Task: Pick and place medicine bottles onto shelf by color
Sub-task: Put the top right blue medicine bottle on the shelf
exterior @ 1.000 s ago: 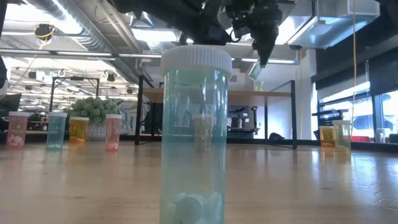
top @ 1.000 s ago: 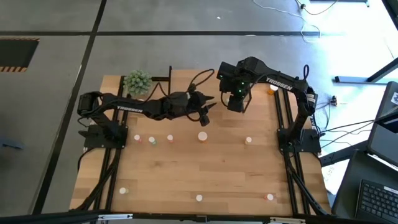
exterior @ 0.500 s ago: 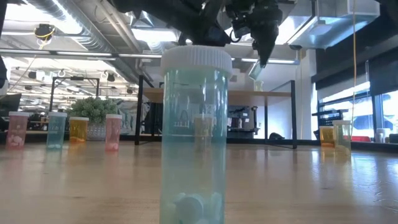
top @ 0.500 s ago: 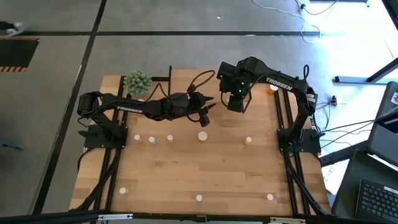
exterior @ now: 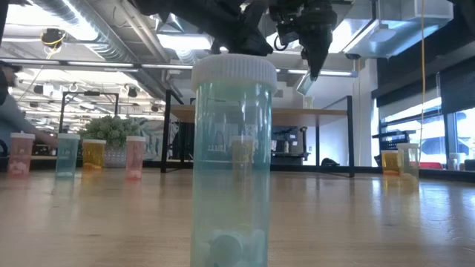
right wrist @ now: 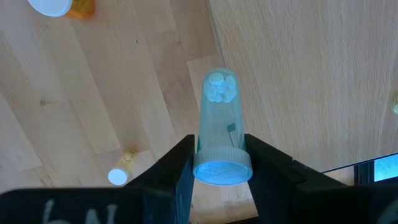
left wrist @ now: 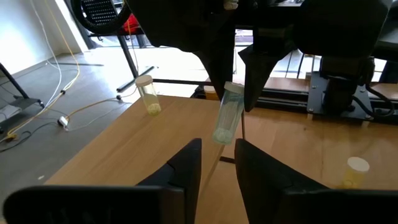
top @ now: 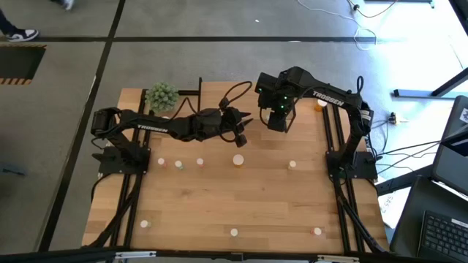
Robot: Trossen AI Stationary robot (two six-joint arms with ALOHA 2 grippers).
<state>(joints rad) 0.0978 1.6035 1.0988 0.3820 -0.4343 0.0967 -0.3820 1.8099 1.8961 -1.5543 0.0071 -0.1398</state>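
Observation:
My right gripper (top: pixel 278 117) hovers above the shelf (exterior: pixel 260 112) at the table's far side, shut on a pale teal bottle (right wrist: pixel 217 115) with white pills in its bottom. My left gripper (top: pixel 240 137) hangs in the air just left of it, fingers (left wrist: pixel 186 165) slightly apart and holding nothing. The left wrist view looks across at the held bottle (left wrist: pixel 227 113). One pale yellow bottle (left wrist: pixel 148 93) stands on the shelf top. Several capped bottles stand on the table, among them a row (top: pixel 178 165) and a larger one (top: pixel 238 159). My right gripper pinches the teal bottle at its white cap end (right wrist: pixel 222 169) between the two fingers, which point down from above. The bottle hangs below them, lifted clear of the shelf and tilted, with its bottom end (left wrist: pixel 221 135) lowest.
A spiky green plant (top: pixel 161 96) stands at the far left corner. An orange bottle (top: pixel 319 103) stands by the right arm. A teal bottle (exterior: pixel 231 159) stands right before the low camera. More bottles line the near edge (top: pixel 234 232). A person (exterior: pixel 15 111) shows beyond the table.
Both arms and the held bottle have kept still. A person has come into the low view behind the table.

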